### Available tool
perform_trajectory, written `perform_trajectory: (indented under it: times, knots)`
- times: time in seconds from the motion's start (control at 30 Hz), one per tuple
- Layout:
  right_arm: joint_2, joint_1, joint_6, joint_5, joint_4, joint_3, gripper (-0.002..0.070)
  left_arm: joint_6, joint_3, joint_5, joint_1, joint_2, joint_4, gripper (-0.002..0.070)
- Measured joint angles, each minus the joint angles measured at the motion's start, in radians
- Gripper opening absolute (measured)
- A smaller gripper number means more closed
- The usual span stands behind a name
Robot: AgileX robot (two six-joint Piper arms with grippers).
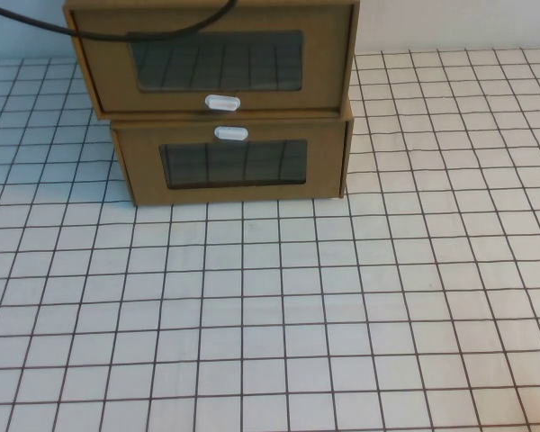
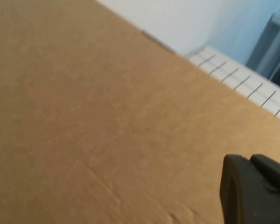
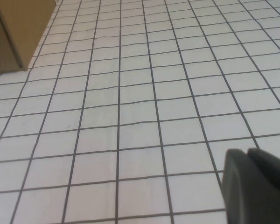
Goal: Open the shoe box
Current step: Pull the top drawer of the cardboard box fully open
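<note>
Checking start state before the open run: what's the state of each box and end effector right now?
upper shoe box: front closed, stacked on the lower one.
lower shoe box: front closed, standing on the table.
left end effector: hovers close over a plain cardboard face.
right end effector: shut, empty, above bare table grid, away from the boxes.

Left gripper point(image 2: 252, 191), right gripper point(image 3: 252, 186): edge-cropped
</note>
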Motion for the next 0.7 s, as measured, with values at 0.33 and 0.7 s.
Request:
perform_trajectory:
  times: [0.33, 0.7]
  knots:
    - [0.0, 0.0, 0.0, 0.0, 0.0, 0.0, -0.0013, -0.143, -0.3, 0.126, -0.034, 0.223, 0.197, -0.0002]
    - [0.0, 0.0, 0.0, -0.22, 0.024, 0.0, -0.0013, -0.146, -0.285, 0.13, -0.034, 0.221, 0.223, -0.0002]
